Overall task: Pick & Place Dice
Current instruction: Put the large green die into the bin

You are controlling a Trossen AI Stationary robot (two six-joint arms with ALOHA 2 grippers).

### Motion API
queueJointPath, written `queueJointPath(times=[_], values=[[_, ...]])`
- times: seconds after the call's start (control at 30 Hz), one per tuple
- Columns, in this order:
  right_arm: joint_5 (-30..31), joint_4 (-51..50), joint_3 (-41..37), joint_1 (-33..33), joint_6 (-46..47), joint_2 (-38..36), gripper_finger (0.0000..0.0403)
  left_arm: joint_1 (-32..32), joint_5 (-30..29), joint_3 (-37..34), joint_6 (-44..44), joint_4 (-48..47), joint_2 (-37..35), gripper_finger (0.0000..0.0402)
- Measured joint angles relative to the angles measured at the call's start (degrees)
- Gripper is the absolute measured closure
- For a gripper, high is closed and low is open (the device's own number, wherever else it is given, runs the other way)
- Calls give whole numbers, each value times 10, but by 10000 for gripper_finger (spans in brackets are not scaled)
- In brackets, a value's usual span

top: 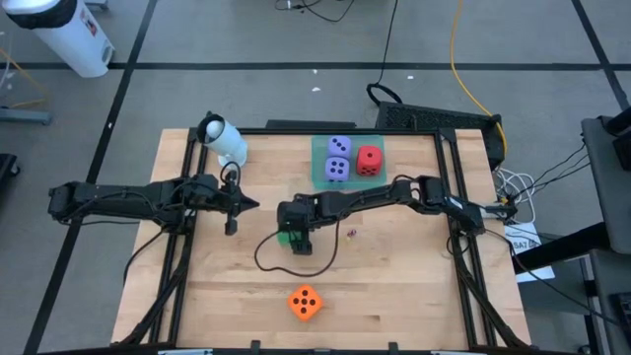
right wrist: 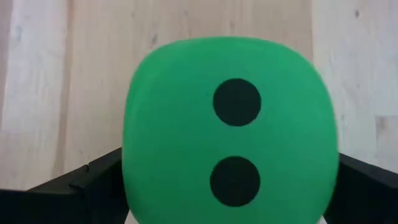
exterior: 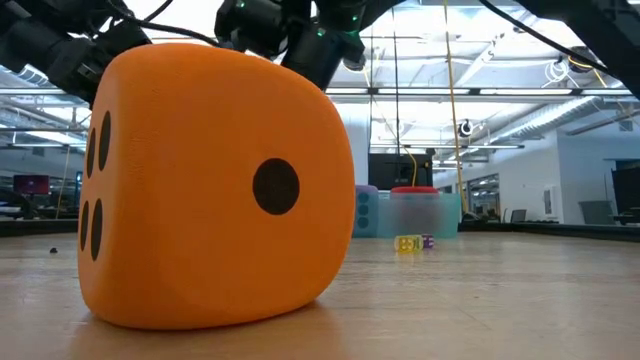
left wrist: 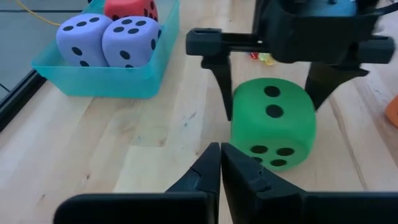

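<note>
Dice are spread over the wooden table [top: 394,286], all soft-looking cubes with rounded corners and dark pips. A green die [left wrist: 272,123] is seen near the table's middle, with two pips on its upper face and more on the side turned toward the left wrist camera. The right gripper [left wrist: 268,81] is lowered over it, fingers spread wide, one finger [left wrist: 219,84] on each side of the cube; whether the pads press the foam cannot be told, and the die appears to rest on the wood. In the right wrist view the green face fills the gap between the dark fingers.

Two purple-blue dice [top: 338,158] and a red die [top: 370,160] are held inside the translucent teal tray [left wrist: 99,81] at the table's far edge. An orange die [top: 306,303] is left alone near the front edge, well apart from the others.

The left gripper [left wrist: 220,163] is kept near the green die, pointing at it, fingertips pressed together with nothing between them.
</note>
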Motion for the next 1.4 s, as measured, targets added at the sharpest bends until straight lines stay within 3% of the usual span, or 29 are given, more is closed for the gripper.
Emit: queueJointPath(times=[0.27, 0.43, 0.63, 0.8, 1.1, 1.27, 1.4], values=[[-1, 33, 0, 0, -9, 0, 27, 0, 0, 0, 0, 0, 0, 398], [-17, 53, 0, -4, 14, -4, 46, 0, -21, 0, 10, 34, 0, 387], [-30, 59, 1, -4, 1, -39, 46, 0, -56, 0, 1, 60, 0, 376], [-30, 62, 0, 2, -1, -76, 46, 0, -41, 0, 4, 119, -1, 396], [-23, 40, 0, 4, -15, -149, 47, 0, -34, -3, -4, 145, -19, 395], [54, 29, -39, 5, -12, -223, 47, 7, -51, -32, -5, 152, -63, 390], [135, 45, -147, 1, 3, -322, 47, 22, -65, -48, -14, 140, -101, 384]])
